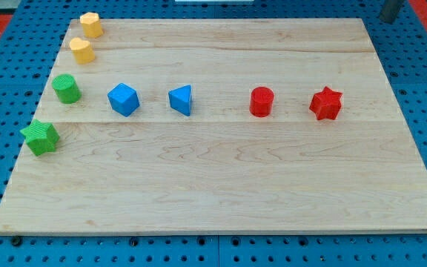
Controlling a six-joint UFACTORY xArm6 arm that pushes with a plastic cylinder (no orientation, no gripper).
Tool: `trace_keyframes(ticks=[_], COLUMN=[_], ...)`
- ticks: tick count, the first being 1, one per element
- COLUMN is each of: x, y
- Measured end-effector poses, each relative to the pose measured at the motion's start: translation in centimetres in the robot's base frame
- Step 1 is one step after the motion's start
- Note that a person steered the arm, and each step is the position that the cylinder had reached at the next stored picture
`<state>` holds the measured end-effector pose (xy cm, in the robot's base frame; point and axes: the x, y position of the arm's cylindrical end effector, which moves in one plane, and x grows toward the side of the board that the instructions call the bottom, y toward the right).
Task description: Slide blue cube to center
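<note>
The blue cube [123, 99] sits on the wooden board [221, 185], left of the middle. A blue triangular block [181, 99] lies just to its right, apart from it. A dark rod end [389, 10] shows at the view's top right corner, off the board, far from all the blocks. Its very tip cannot be made out clearly.
A red cylinder [262, 101] and a red star [326, 103] stand on the right half. Along the left edge are a green star [41, 138], a green cylinder [67, 88] and two yellow blocks [81, 50] [90, 24]. Blue pegboard [421, 59] surrounds the board.
</note>
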<state>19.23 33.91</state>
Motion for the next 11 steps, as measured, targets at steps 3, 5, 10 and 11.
trace_keyframes(ticks=[3, 5, 10, 11], x=[0.0, -0.1, 0.7, 0.0], y=[0.0, -0.6, -10.0, -12.3])
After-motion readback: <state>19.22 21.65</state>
